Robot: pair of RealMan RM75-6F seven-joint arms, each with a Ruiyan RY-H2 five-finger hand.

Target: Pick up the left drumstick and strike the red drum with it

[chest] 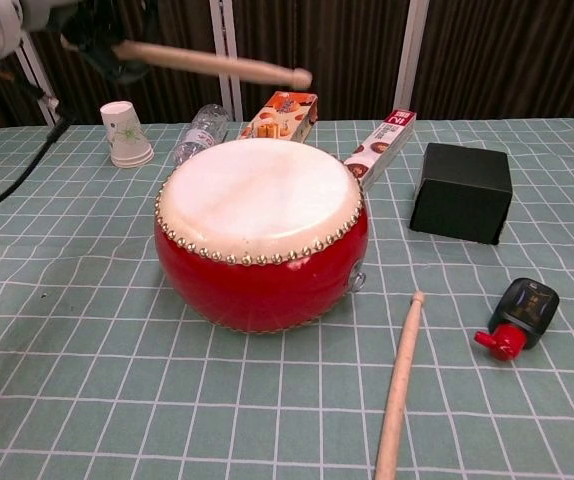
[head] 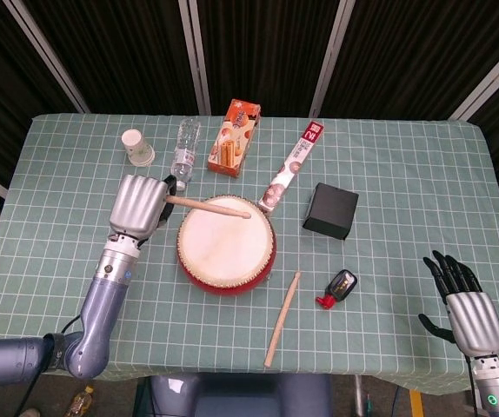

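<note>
There are two drumsticks on this scene. The left drumstick (head: 208, 207) is in the left hand (head: 136, 207), whose fingers are closed around its handle end; in the chest view the stick (chest: 217, 66) is raised in the air, well above the drum skin, with its tip pointing to the right. The second drumstick (head: 282, 319) lies flat on the checked tablecloth (head: 76, 243), in front of the drum and a little to its right, touching nothing. There is one red drum (chest: 262, 232), standing upright near the middle of the table, with its white skin on top. The right hand (head: 467, 306) is held above the right edge of the table, its fingers spread apart, and it holds nothing. Behind the drum I count one paper cup (head: 136, 147), one plastic bottle (head: 184, 152) lying on its side, one orange snack box (head: 236, 136), and one long narrow package (head: 292, 167) in red and white, whose lower end comes just beside the drum's rim. The cup stands upside down; what is inside it I cannot tell. The bottle looks clear. To the right of the drum there is one black box (head: 330, 210), closed, and nearer to the front one small black and red object (head: 338, 288), just beside the lying drumstick but apart from it.
</note>
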